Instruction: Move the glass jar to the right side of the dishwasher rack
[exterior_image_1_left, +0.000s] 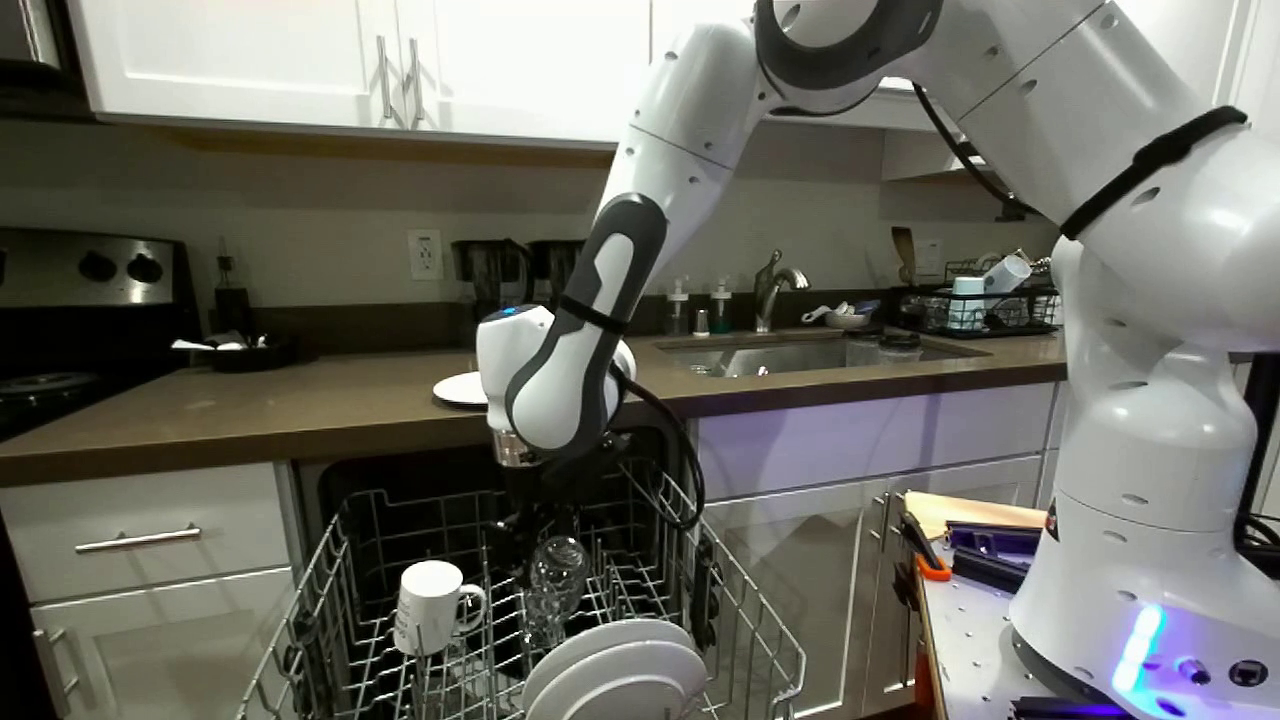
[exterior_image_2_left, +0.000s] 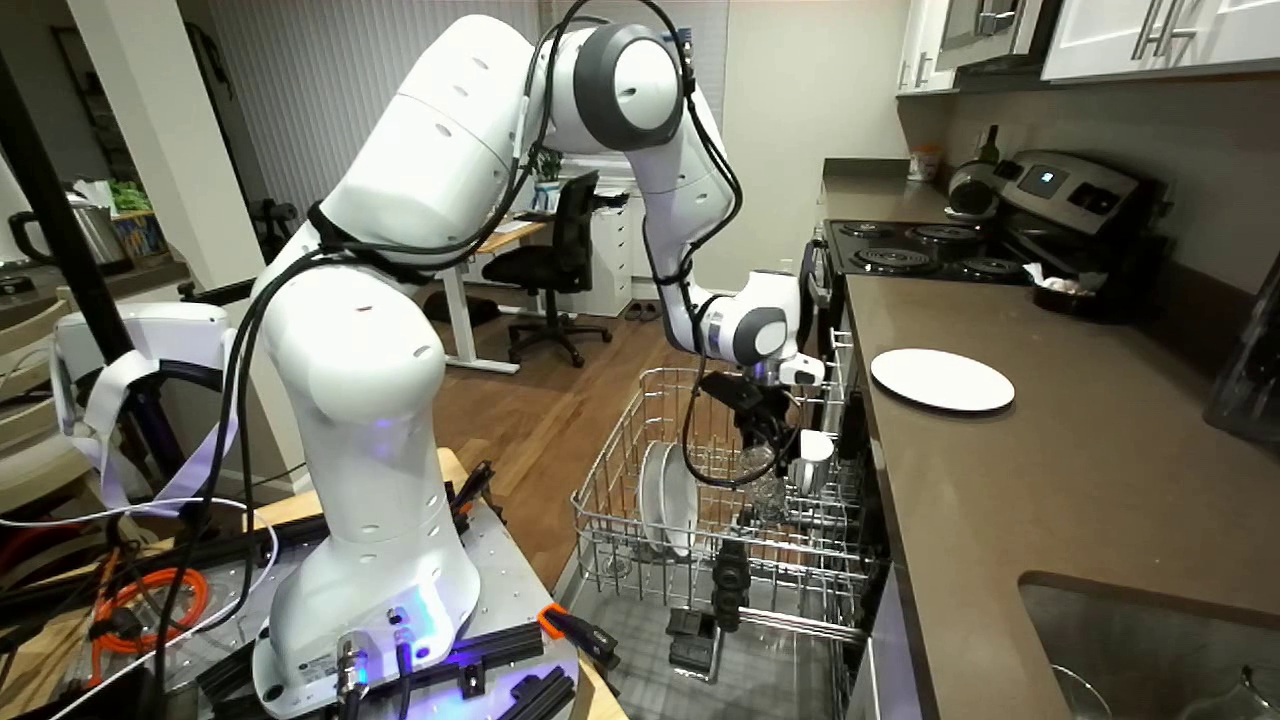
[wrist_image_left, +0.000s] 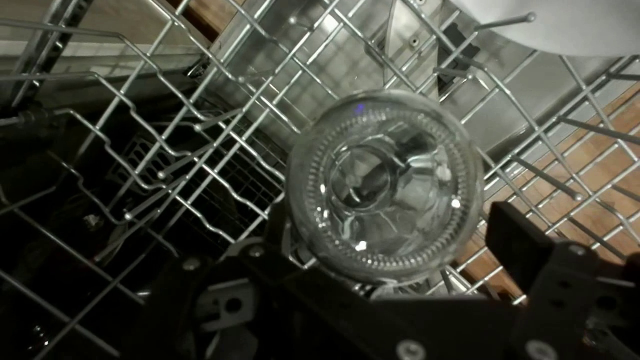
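The glass jar (wrist_image_left: 385, 190) is clear and round, a beaded ring on its upturned base; it sits in the dishwasher rack (exterior_image_1_left: 740, 583), a basket of thin grey wire and upright tines, between a glossy white mug (exterior_image_1_left: 428, 605) with a looped handle and smooth, round plates (exterior_image_1_left: 615, 685) set on edge; the arm (exterior_image_1_left: 680, 160), smooth white shell with dark grey bands, arches high, then slopes down, its wrist bent so that the black pincer (wrist_image_left: 387, 227) points into the rack; the fingers (wrist_image_left: 520, 245) are spread wide, one on either side of the jar, gripping nothing; a gap shows between one finger and the glass, though whether the opposite finger touches it I cannot tell; only the wrist view shows the beaded ring and that gap; coiled burners (exterior_image_2_left: 895, 258) appear in an exterior view, a curved metal tap (exterior_image_1_left: 766, 295) likewise in an exterior view; a flat white dish (exterior_image_2_left: 942, 380) on the brown bench (exterior_image_2_left: 1000, 500) shows in both exterior views.
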